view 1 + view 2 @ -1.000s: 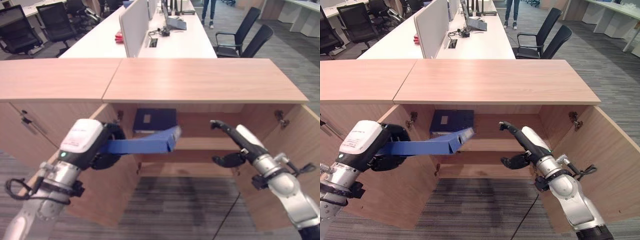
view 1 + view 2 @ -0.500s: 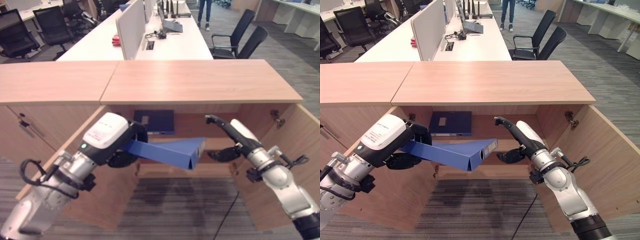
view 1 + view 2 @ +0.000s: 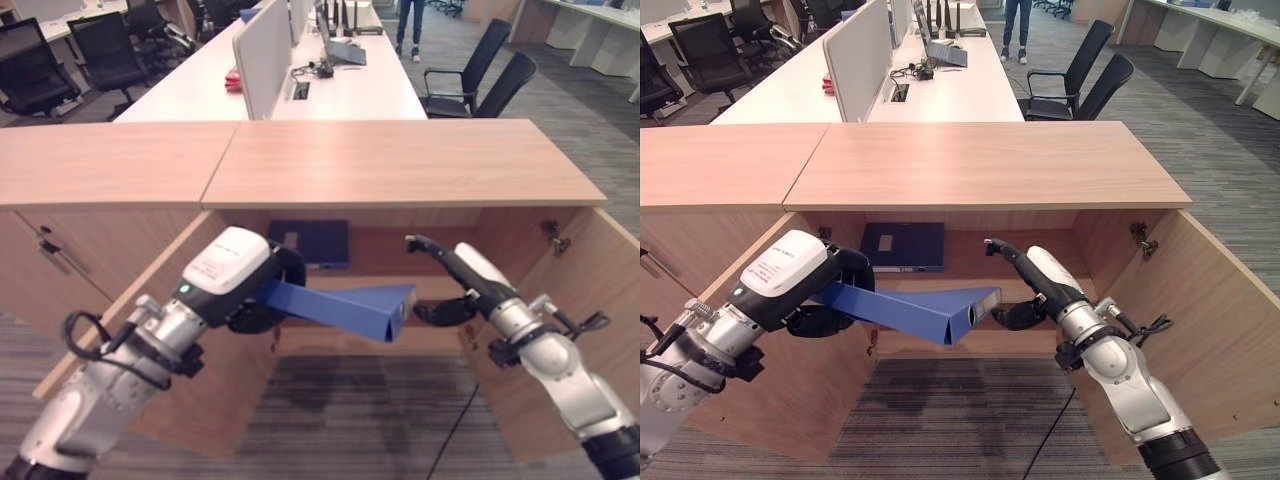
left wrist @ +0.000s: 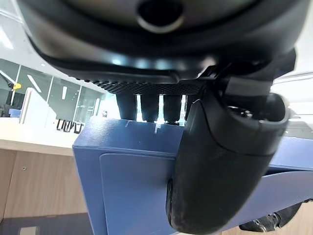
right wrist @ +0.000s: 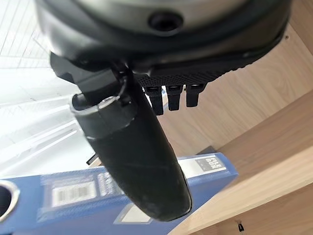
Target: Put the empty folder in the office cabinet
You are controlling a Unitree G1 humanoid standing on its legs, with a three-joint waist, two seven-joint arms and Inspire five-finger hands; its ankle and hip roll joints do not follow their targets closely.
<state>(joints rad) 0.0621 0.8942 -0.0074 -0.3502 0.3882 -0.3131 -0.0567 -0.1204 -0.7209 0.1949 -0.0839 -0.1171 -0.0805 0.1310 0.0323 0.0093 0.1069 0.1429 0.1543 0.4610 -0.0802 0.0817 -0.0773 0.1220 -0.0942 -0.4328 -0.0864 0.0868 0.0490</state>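
A blue ring-binder folder point(image 3: 340, 306) hangs tilted in front of the open office cabinet point(image 3: 400, 160), its spine end pointing to the right near the middle shelf point(image 3: 375, 275). My left hand point(image 3: 255, 297) is shut on its left end; in the left wrist view the thumb point(image 4: 220, 161) presses on the blue cover point(image 4: 132, 181). My right hand point(image 3: 452, 287) is open, just right of the spine inside the cabinet mouth, not touching it. The right wrist view shows its thumb point(image 5: 132, 156) above the folder's labelled spine point(image 5: 58, 196).
A second dark blue folder point(image 3: 310, 242) lies flat on the shelf at the back left. Both cabinet doors stand open, the right door point(image 3: 590, 300) wide beside my right arm. Behind the cabinet are desks, black chairs point(image 3: 480, 70) and a person's legs point(image 3: 412, 25).
My left hand has swung the folder rightward and lower, bringing its spine up to the shelf's front. The right hand has shifted slightly left toward the spine. The camera has shifted a little.
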